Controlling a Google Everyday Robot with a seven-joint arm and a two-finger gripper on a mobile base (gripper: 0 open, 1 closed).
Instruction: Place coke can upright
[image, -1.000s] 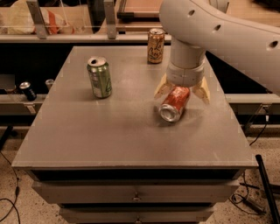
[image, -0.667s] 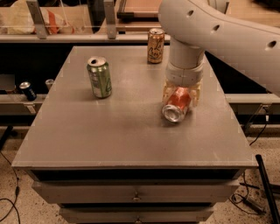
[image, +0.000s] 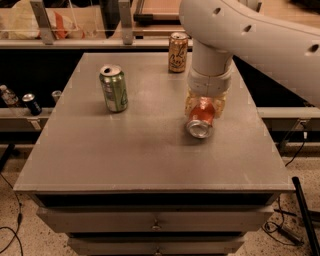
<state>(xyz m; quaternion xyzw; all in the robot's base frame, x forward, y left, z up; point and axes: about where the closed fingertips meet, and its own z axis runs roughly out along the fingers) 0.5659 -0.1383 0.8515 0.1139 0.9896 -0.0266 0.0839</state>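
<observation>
The coke can (image: 201, 120) is red-orange with a silver end facing me. It lies tilted on its side at the right middle of the grey table (image: 125, 150). My gripper (image: 205, 106) comes down from the white arm above and is shut on the coke can, one tan finger (image: 189, 104) on each side. The can's far end is hidden under the wrist.
A green can (image: 114, 88) stands upright at the table's left back. A tan-gold can (image: 178, 52) stands upright at the back edge, just behind my arm. Shelves with bottles (image: 30, 102) lie to the left below the table.
The fingers were spread wide around the coke can a second ago. They have closed onto it. The can has barely moved.
</observation>
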